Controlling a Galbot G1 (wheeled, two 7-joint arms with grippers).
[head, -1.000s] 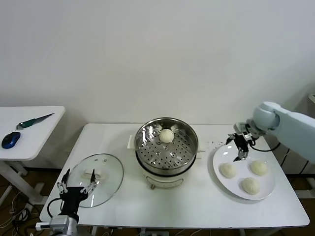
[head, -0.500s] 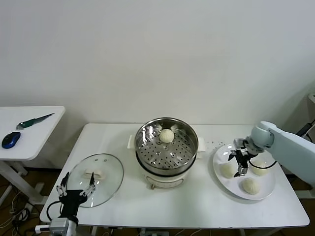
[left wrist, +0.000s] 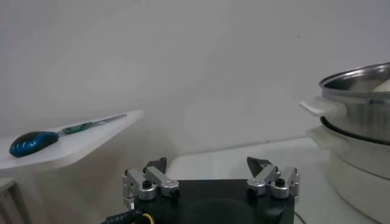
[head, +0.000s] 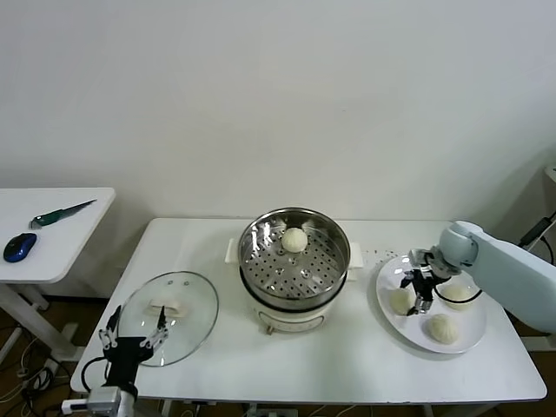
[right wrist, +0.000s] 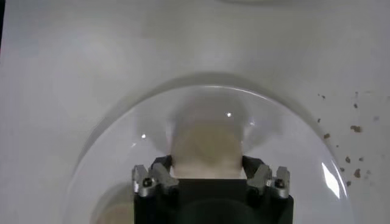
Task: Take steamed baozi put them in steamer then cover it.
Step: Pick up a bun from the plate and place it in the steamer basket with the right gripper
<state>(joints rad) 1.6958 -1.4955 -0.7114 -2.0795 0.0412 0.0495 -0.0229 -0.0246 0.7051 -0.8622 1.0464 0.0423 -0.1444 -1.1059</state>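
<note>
While smooth and cream-white, the baozi (head: 402, 301) sits between right hand (head: 416, 293) fingers.

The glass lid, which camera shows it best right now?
The head view: the glass lid lies whole on the table beside the steamer, behind the parked left gripper. Neither wrist view shows it.

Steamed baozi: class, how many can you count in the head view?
4: one baozi in the steamer; three on the white plate, at. None seems hidden.
</note>
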